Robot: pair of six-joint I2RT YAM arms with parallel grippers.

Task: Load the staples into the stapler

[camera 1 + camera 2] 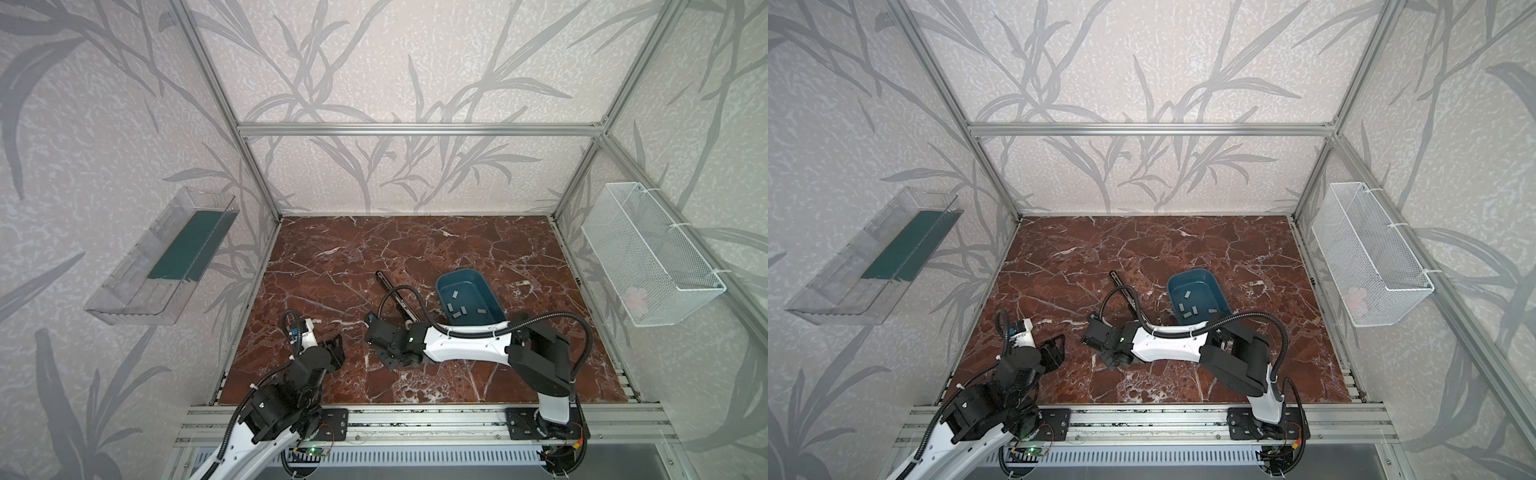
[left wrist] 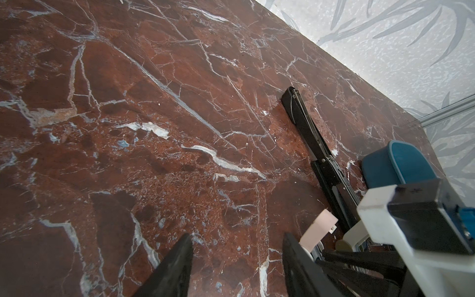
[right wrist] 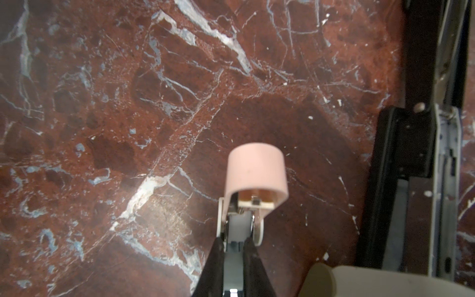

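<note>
Several grey staples [image 1: 459,309] lie in a blue tray [image 1: 478,276], which shows in both top views [image 1: 1200,275]. A long black stapler [image 1: 392,291] lies opened flat on the marble just left of the tray. My right gripper [image 3: 235,246] is shut on the rear of a small pink-and-white stapler [image 3: 257,172] and holds it low over the marble beside the black stapler [image 3: 416,154]. In the top views my right gripper [image 1: 390,359] hides the pink stapler. My left gripper [image 2: 236,246] stands open with nothing between its fingers, left of the pink stapler [image 2: 318,228].
A clear plastic bin [image 1: 162,257] hangs on the left wall. On the right wall hangs a white wire basket [image 1: 652,257]. Aluminium rails [image 1: 415,419] run along the table's front edge, and frame posts stand at its back corners.
</note>
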